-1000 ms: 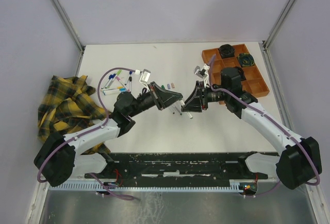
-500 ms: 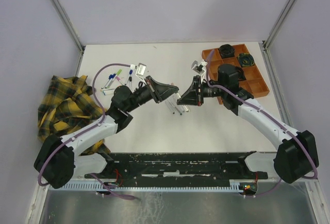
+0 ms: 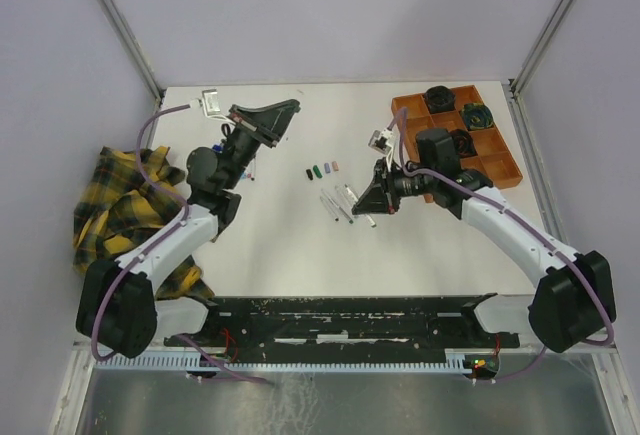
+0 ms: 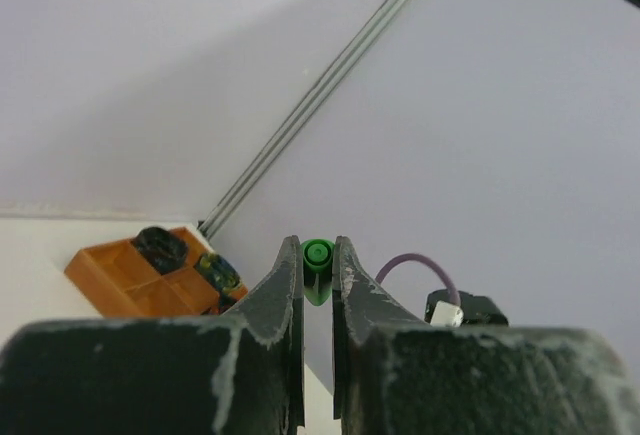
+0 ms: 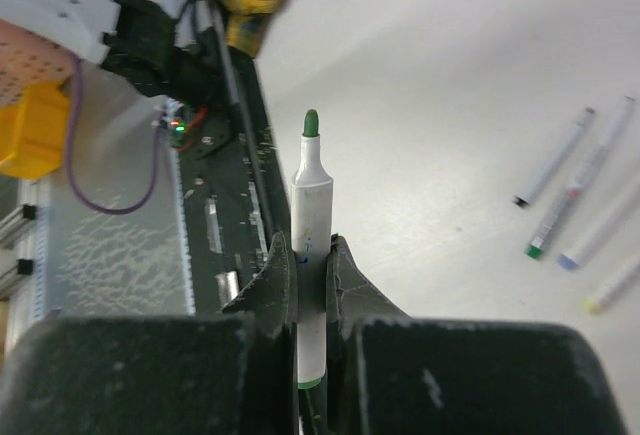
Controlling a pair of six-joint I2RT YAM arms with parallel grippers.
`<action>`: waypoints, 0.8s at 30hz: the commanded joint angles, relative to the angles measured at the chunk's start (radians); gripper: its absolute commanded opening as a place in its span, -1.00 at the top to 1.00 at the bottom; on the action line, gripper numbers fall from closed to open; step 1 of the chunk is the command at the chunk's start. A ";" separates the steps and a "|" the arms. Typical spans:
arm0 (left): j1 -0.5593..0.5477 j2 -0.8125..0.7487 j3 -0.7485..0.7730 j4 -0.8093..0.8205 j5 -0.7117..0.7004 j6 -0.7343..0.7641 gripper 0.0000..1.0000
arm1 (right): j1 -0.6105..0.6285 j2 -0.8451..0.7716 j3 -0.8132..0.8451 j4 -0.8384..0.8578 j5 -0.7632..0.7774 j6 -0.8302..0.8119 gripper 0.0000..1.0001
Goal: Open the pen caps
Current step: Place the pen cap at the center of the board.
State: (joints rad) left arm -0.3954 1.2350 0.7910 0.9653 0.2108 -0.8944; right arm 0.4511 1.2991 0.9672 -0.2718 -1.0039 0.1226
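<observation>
Arms are spread apart over the white table (image 3: 270,245): we see the left one lifted and stretched toward the far left corner, and the right one bent low and reaching in toward the middle. The left gripper (image 3: 292,106) is raised above the table, its jaws nearly closed on 1 small green cap (image 4: 318,256), which sits pinched at the fingertips with its round end facing the wrist camera. The right gripper (image 5: 311,255) has its jaws clamped tight on a white pen (image 5: 311,200), whose bare green tip (image 5: 311,122) sticks out beyond the fingers. On the table between the 2 arms, 4 loose caps (image 3: 320,169), black, green, lavender and pinkish, lie in a short row, apart from each other. Just nearer to us lie several uncapped pens (image 3: 335,203), close beside the right gripper.
</observation>
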 commanded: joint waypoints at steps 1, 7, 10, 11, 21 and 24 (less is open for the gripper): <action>-0.008 0.062 -0.051 -0.005 -0.019 -0.066 0.94 | -0.045 -0.015 0.050 -0.092 0.238 -0.141 1.00; -0.081 0.215 -0.039 -0.231 -0.159 -0.028 0.95 | -0.094 0.078 0.078 -0.129 0.422 -0.168 1.00; -0.138 0.291 0.038 -0.387 -0.275 0.013 0.95 | -0.115 0.118 0.098 -0.153 0.454 -0.174 1.00; -0.155 0.317 0.063 -0.431 -0.307 0.023 0.95 | -0.122 0.125 0.101 -0.157 0.457 -0.175 1.00; -0.240 0.587 0.373 -0.766 -0.464 0.047 0.95 | -0.153 0.201 0.116 -0.158 0.495 -0.136 1.00; -0.245 0.655 0.445 -0.816 -0.470 0.049 0.95 | -0.156 0.221 0.125 -0.164 0.496 -0.129 1.00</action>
State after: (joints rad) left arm -0.6304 1.8229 1.1309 0.2592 -0.1940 -0.8951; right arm 0.3027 1.5005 1.0420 -0.4431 -0.5312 -0.0235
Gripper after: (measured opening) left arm 0.122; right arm 0.074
